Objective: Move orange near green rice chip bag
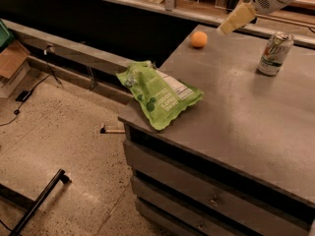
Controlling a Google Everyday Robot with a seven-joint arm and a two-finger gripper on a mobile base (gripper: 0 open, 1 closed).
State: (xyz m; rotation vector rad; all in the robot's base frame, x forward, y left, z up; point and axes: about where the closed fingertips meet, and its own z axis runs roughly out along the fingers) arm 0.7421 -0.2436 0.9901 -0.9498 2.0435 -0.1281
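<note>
Gripper point(231, 22) hangs in the air, with the orange point(199, 39) resting just below and left of it.
Clenched or released, I cannot tell. The green rice chip bag point(158, 93) lies well below-left of it, at the counter point(236, 117) corner, overhanging the edge. A drink can point(274, 53) stands to its lower right.

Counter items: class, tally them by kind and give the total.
Fruit: 1, the orange
Snack bags: 1, the green bag
Drink cans: 1, the can
Total: 3
The end effector hovers above the counter's far side, between orange and can.
</note>
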